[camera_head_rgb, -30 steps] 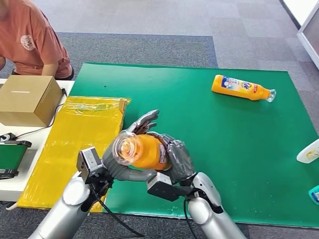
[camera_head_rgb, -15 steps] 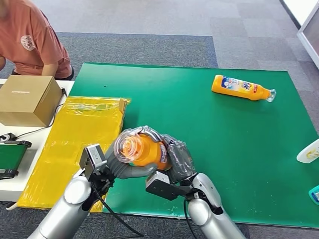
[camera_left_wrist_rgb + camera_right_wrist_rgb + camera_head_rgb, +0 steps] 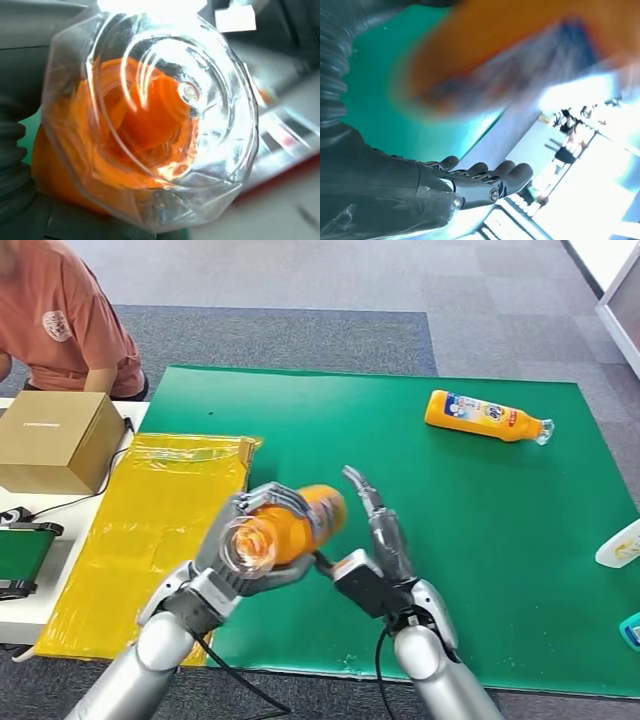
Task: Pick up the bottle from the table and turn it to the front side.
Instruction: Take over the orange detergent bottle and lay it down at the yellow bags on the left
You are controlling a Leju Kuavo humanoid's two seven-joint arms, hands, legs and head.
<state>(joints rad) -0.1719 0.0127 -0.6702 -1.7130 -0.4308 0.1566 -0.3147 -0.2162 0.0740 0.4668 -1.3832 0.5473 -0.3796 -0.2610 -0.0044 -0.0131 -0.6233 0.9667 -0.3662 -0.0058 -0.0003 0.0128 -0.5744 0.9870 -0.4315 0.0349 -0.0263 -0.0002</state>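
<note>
Grey carpet runs under my work spot, and a big green mat (image 3: 468, 540) covers the table.

Far over at nine o'clock a person in an orange shirt (image 3: 64, 320) sits behind a brown cardboard box (image 3: 56, 440). Next to the box lies a shiny yellow plastic sheet (image 3: 158, 530), a bit crinkled.

Near six o'clock my left hand (image 3: 234, 560) is wrapped around the orange bottle (image 3: 298, 525). The bottle is up off the mat, lying sideways, with its clear round cap toward my head camera. In the left wrist view that cap looks like thick see-through plastic with rings, and orange shows inside. I think I hold it this way so I can roll it until the label faces front.

Just beside it, my right hand (image 3: 381, 540) holds nothing, fingers straight and spread, close to the bottle's far end but apart from it. It has just let go of the bottle and is moving away.

Up at two o'clock a second orange bottle (image 3: 483, 416) rests on its side, label up.
</note>
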